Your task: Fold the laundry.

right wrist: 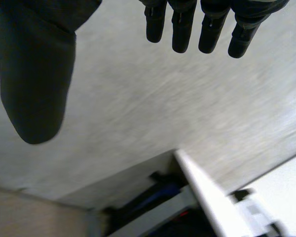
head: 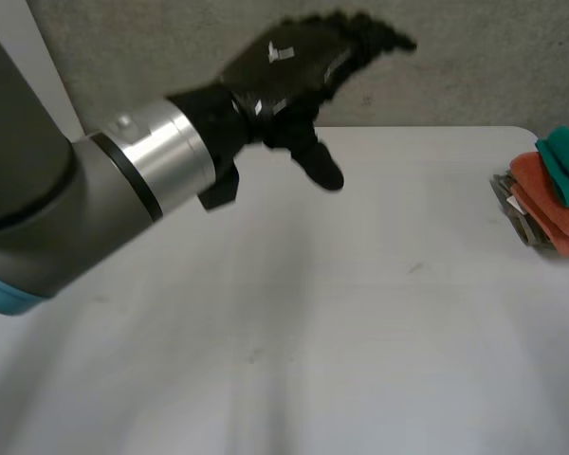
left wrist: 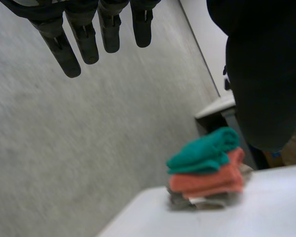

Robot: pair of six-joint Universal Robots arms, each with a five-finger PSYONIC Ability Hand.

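the left arm [head: 66, 199] is stretching in from the near left and is holding the left hand [head: 294, 62] up in the air above the far part of the white table [head: 313, 332], in front of the grey wall [head: 474, 66]. it is touching nothing. in its own wrist view its fingers [left wrist: 84, 39] are hanging straight and side by side, with the thumb [left wrist: 266, 74] standing well apart from them, so the hand is spread and is gripping nothing.

the pile of folded laundry [head: 550, 199] is sitting at the far right edge of the table, well apart from the left hand. a teal cloth [head: 567, 161] is lying on top, an orange cloth [head: 550, 204] is lying under it, and a grey cloth [head: 517, 213] is showing at the bottom (its shape is hard to make out). in the left wrist view the same pile [left wrist: 207, 173] is resting on the table beyond the fingertips, between the fingers and the thumb, with the wall behind it.

the right hand [right wrist: 34, 74] is hanging in front of the grey wall in its own wrist view. its fingers [right wrist: 182, 29] are pointing straight out, the thumb is standing wide of them, and nothing is lying between them, so this hand too is spread and is holding nothing.
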